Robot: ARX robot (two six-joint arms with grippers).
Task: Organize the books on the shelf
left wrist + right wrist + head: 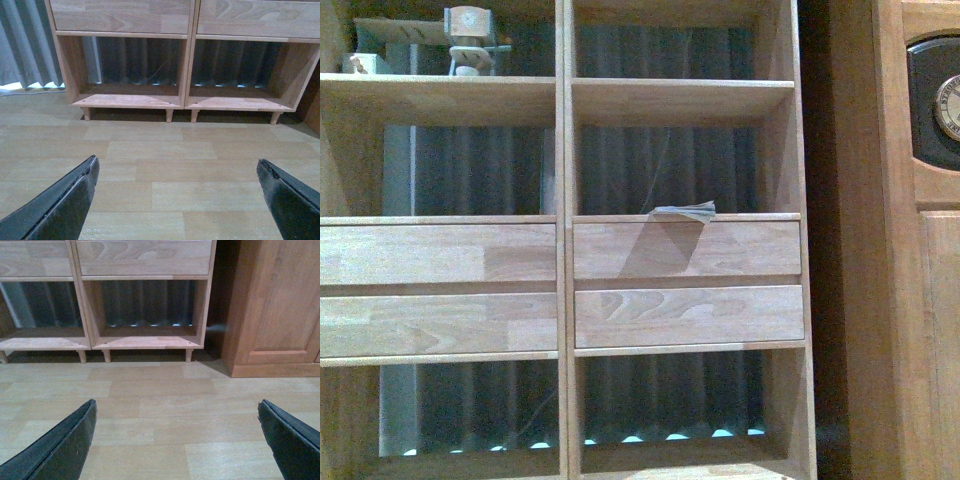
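Noting left gripper (176,162) spread wide, empty, above wood floor (150,150), facing shelf (187,60) bottom compartments. Same for right gripper (176,404): spread, empty, brown cabinet (270,305) off to one side. Spotted thin grey-teal book (685,210) flat in middle right compartment, edge poking over drawer front (686,250). Small ornaments (470,40) top left.

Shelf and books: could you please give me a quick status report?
Left gripper, right gripper open, empty. Thin light grey book flat on shelf, middle-right compartment, corner overhanging. No obstruction seen.
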